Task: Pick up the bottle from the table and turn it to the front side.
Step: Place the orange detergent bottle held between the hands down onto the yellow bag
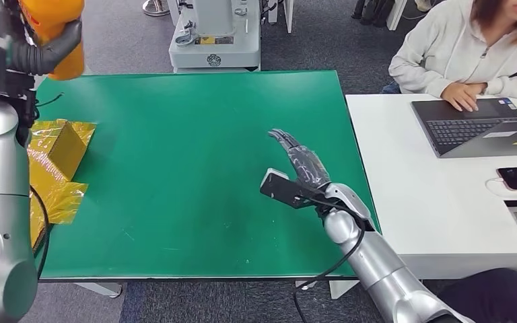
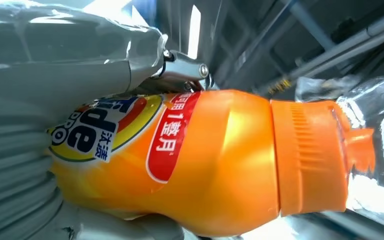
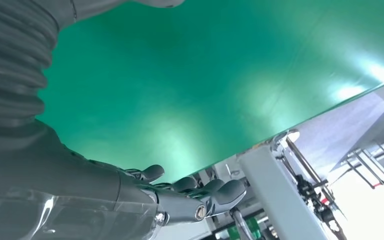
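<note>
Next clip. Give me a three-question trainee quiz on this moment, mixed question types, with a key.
1. True or false: the orange plastic detergent bottle is lying on the green table.
2. Which hand grips the bottle? A. left hand B. right hand C. neither
3. Fill in: the right hand, fingers straight and holding nothing, is over the ____ side of the table, toward the white desk with the grey laptop.

Key
1. False: it is held up off the table at the far left corner.
2. A
3. right
</note>
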You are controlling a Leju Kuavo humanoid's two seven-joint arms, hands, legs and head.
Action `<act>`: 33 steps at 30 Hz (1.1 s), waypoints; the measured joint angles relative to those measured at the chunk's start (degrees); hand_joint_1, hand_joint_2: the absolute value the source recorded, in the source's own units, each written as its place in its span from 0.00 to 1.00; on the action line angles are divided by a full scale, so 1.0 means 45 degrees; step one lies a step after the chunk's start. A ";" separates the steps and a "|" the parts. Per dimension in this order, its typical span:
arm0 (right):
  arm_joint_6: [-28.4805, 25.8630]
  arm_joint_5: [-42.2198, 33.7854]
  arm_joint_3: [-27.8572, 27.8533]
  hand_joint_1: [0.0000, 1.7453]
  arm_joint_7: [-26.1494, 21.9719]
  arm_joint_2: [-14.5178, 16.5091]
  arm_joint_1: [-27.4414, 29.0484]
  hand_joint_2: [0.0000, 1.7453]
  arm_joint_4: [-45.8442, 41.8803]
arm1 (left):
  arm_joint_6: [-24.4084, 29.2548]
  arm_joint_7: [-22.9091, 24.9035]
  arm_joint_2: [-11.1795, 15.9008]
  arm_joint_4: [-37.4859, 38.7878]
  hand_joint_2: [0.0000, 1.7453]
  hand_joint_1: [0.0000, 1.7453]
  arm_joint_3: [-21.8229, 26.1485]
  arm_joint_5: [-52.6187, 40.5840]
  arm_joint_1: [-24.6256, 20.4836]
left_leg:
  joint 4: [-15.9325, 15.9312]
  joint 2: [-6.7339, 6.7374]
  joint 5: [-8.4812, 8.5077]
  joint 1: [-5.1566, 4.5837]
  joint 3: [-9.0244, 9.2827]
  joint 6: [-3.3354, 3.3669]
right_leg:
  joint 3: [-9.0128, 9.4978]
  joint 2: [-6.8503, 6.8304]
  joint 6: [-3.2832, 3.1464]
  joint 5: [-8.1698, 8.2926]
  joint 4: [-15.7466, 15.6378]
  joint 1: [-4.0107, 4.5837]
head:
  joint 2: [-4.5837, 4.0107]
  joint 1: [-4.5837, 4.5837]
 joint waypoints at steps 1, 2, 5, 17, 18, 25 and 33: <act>-0.0045 0.0042 0.0000 0.00 -0.0010 -0.0054 0.0078 1.00 -0.0136 | 0.0510 -0.0014 0.0165 0.0206 1.00 1.00 -0.0152 -0.1000 -0.0216 | 0.0000 0.0000 0.0001 0.0001 0.0000 -0.0001 | 0.0001 0.0000 0.0000 0.0000 0.0000 0.0001 | 0.0000 0.0001; -0.0094 0.0088 0.0000 0.00 -0.0012 -0.0099 0.0165 1.00 -0.0275 | 0.0944 -0.0029 0.0319 0.0439 1.00 1.00 -0.0311 -0.1827 -0.0427 | 0.0000 0.0000 0.0001 0.0002 0.0001 -0.0002 | 0.0001 0.0000 0.0000 0.0000 0.0001 0.0002 | 0.0000 0.0001; -0.0187 0.0215 0.0000 0.00 0.0022 -0.0182 0.0474 1.00 -0.0721 | 0.2377 0.0260 0.0774 0.1270 1.00 1.00 -0.0821 -0.4472 -0.0977 | -0.0002 0.0012 0.0002 0.0002 0.0002 -0.0004 | 0.0004 0.0010 -0.0002 0.0002 0.0003 0.0002 | 0.0000 0.0001; -0.0214 0.0407 -0.0231 0.00 0.0080 -0.0321 0.1314 1.00 -0.1576 | 0.4762 0.3304 0.2665 0.5122 1.00 0.97 -0.3290 -1.2610 -0.2098 | -0.0007 0.0050 0.0003 0.0009 0.0001 -0.0006 | -0.0015 0.0051 -0.0009 0.0005 0.0007 0.0010 | 0.0000 0.0001; -0.0221 0.0413 -0.0245 0.00 0.0074 -0.0323 0.1341 1.00 -0.1578 | 0.4665 0.3467 0.2724 0.5378 1.00 0.98 -0.3417 -1.2868 -0.2134 | -0.0007 0.0049 0.0003 0.0009 0.0000 -0.0006 | -0.0014 0.0049 -0.0009 0.0005 0.0007 0.0010 | 0.0000 0.0001; -0.0385 0.0480 -0.0458 0.00 0.0016 -0.0336 0.1571 1.00 -0.1564 | 0.3899 0.3979 0.3055 0.6745 1.00 1.00 -0.4199 -1.3971 -0.2348 | -0.0006 0.0047 0.0002 0.0008 -0.0006 -0.0006 | -0.0014 0.0047 -0.0009 0.0005 0.0006 0.0010 | 0.0000 0.0003; -0.0469 0.0434 -0.0753 0.00 -0.0150 -0.0431 0.1883 1.00 -0.1423 | 0.3275 0.3752 0.3564 0.7602 1.00 1.00 -0.4498 -1.4459 -0.2028 | -0.0010 0.0047 0.0002 0.0009 -0.0013 -0.0006 | -0.0021 0.0047 -0.0011 0.0004 0.0006 0.0011 | 0.0000 0.0002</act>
